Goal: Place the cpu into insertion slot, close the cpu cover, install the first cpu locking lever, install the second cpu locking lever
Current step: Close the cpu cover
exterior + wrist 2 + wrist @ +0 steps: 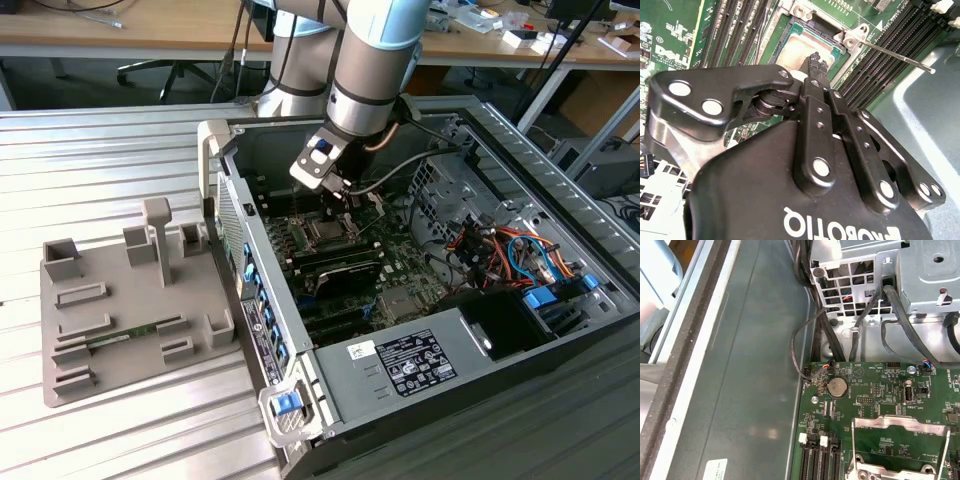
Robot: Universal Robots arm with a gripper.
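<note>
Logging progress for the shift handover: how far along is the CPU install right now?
Done: the cpu appears seated in the insertion slot. In hand: nothing; the shut gripper hovers by the slot's edge. Left: one locking lever stands free, unlatched; whether the cpu cover is down I cannot tell.

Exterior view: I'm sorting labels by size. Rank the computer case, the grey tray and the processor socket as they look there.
1. computer case
2. grey tray
3. processor socket, plainly the smallest, even allowing for it sitting farther back.
</note>
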